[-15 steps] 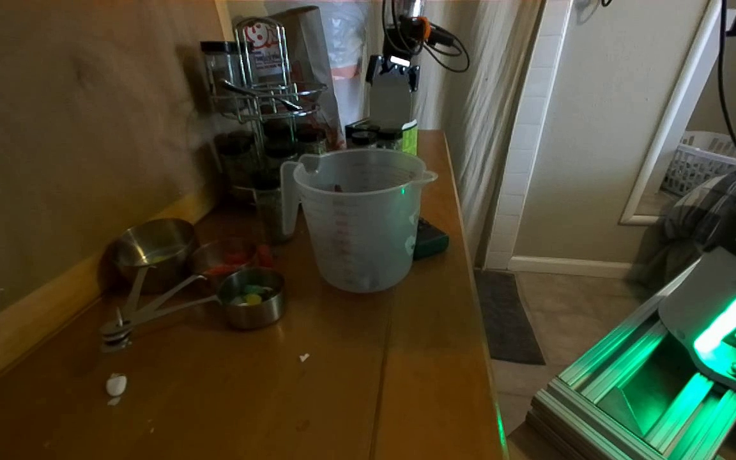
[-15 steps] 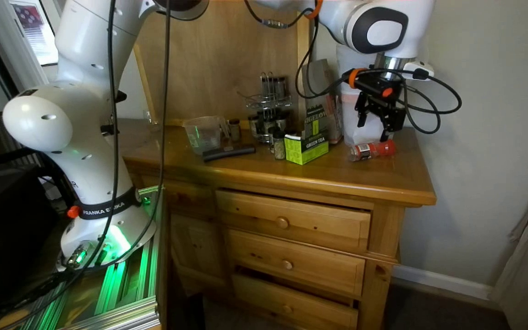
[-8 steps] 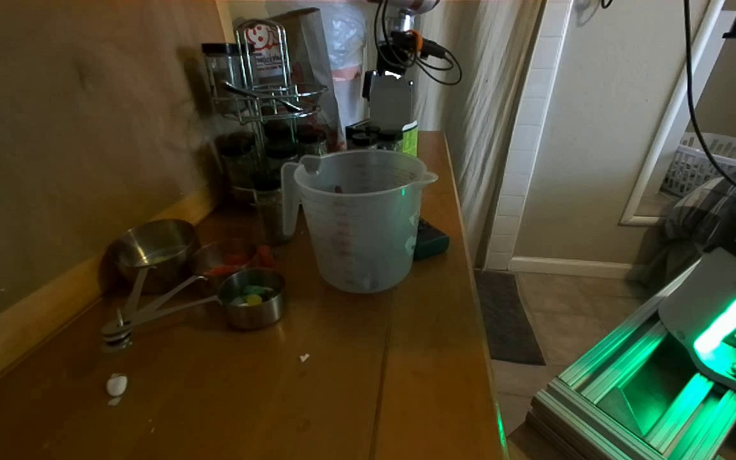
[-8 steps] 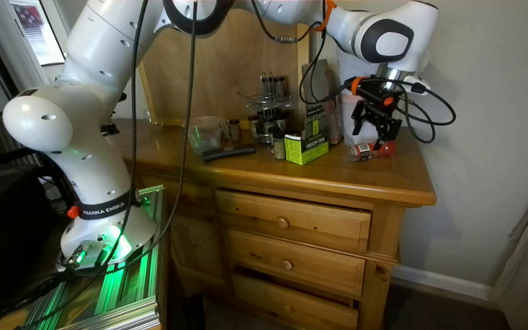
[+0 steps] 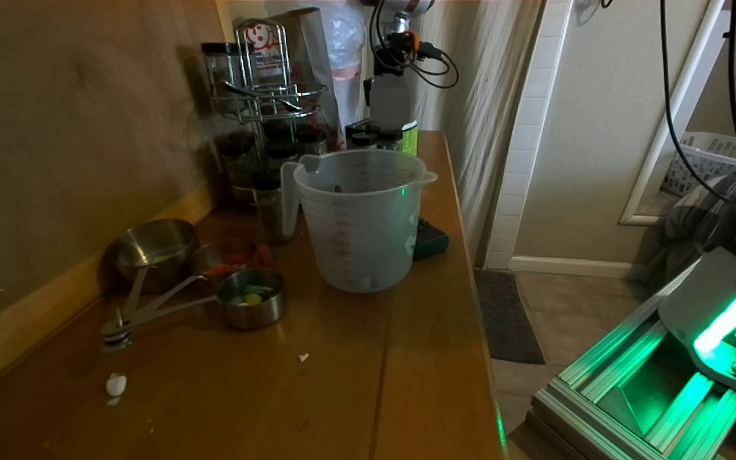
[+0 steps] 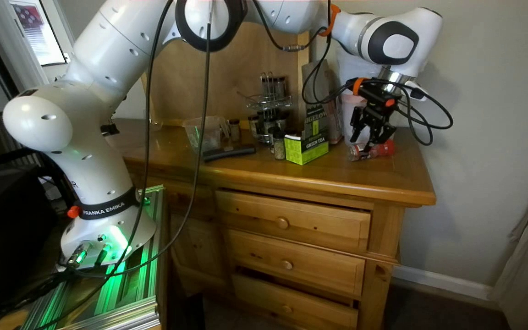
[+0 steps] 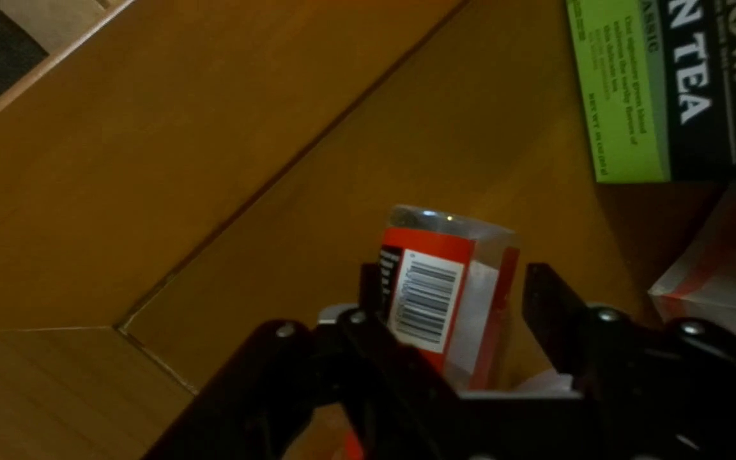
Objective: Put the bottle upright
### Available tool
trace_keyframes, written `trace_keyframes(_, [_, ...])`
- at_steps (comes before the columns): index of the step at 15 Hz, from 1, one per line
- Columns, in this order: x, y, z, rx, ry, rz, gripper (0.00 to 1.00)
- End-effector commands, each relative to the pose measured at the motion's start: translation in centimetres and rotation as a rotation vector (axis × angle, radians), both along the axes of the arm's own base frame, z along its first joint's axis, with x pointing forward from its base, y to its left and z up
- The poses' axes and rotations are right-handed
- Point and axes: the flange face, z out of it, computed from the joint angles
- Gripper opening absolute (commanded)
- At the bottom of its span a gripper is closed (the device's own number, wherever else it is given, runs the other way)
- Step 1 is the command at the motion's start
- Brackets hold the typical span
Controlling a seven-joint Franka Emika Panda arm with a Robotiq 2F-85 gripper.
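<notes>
The bottle is clear plastic with a red label and red far end. It lies on its side on the wooden dresser top, near the right end, in an exterior view [image 6: 385, 149]. My gripper [image 6: 363, 140] is low over the bottle's label end, tilted. In the wrist view the bottle's barcode [image 7: 429, 297] shows between the open fingers [image 7: 454, 284]. The left finger overlaps the bottle's edge; a gap shows between the right finger and the bottle. The bottle's other end is mostly hidden behind the gripper. In an exterior view the gripper [image 5: 384, 89] is partly hidden and the bottle is out of sight.
A green tea box [image 6: 307, 149] stands left of the bottle, with a paper bag [image 6: 332, 114] and white container [image 6: 349, 110] behind. A spice rack [image 6: 268, 107], measuring jug [image 5: 361, 223] and measuring cups [image 5: 252, 300] are farther along. The dresser's front edge [image 6: 337, 185] is close.
My gripper has come down and slightly left, tilting, from above the bottle to around its label end. The fingers have partly closed. The bottle has not visibly moved.
</notes>
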Motion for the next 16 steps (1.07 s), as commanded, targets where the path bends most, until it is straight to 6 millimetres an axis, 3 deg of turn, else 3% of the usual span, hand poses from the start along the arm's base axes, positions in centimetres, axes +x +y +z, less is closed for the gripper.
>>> trace_keyframes(1, [0.4,0.0,0.6,-0.010,0.029,0.000,0.27])
trace_keyframes(5, [-0.2,-0.8,3.0,0.029,-0.054,0.077,0.00])
trace_keyframes(7, [-0.8,-1.1,3.0,0.039,-0.035,0.106,0.00])
trace_keyframes(8, [-0.9,-1.1,3.0,0.047,-0.039,0.109,0.29])
trace_keyframes(10, [0.1,-1.0,2.8,0.020,-0.087,0.033,0.28])
trace_keyframes(16, [2.6,-1.3,0.7,-0.021,-0.203,-0.087,0.68])
